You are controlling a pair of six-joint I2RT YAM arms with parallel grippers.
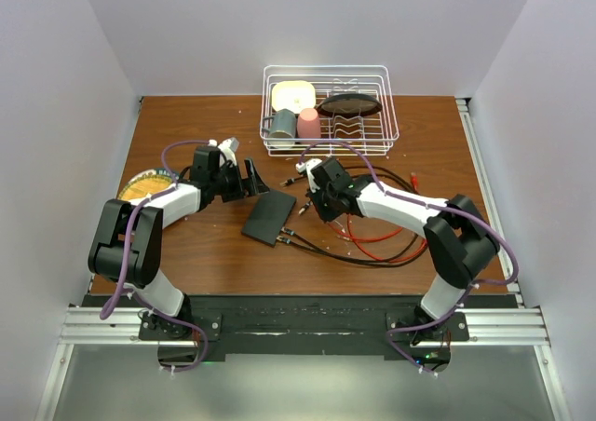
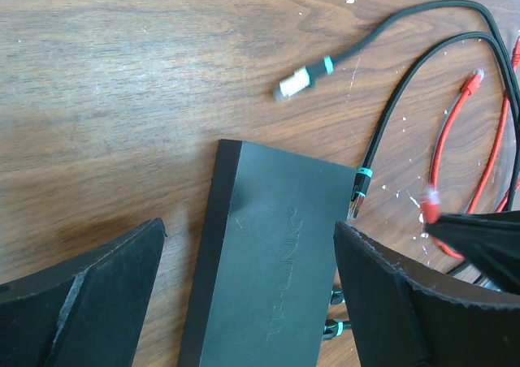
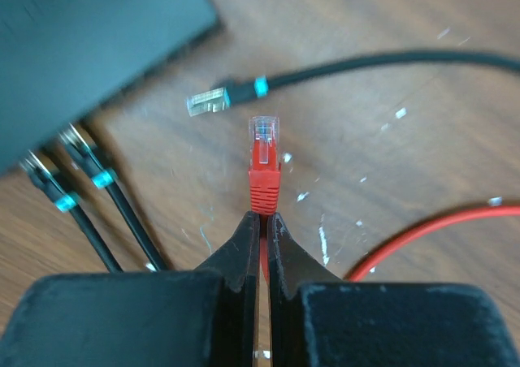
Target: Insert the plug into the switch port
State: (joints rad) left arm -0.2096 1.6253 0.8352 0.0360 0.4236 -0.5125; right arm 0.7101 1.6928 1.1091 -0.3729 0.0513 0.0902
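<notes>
The switch [image 1: 270, 218] is a thin matte-black box lying flat on the wooden table, with two black cables plugged into its right edge [image 3: 73, 168]. My left gripper [image 2: 250, 223] hovers open over the switch [image 2: 276, 253], one finger on each side and neither touching it. My right gripper [image 3: 262, 217] is shut on the red cable just behind its plug [image 3: 264, 148]. The plug's clear tip points forward above the table, a short way right of the switch [image 3: 89, 34]. The left wrist view shows the same plug [image 2: 429, 205] near the switch's socket edge.
A loose black cable with a clear plug [image 3: 210, 101] lies just beyond the red plug. Red and black cable loops [image 1: 372, 237] spread right of the switch. A white wire rack [image 1: 331, 140] holding cups and dishes stands at the back. A yellow round object [image 1: 144, 186] lies at the left.
</notes>
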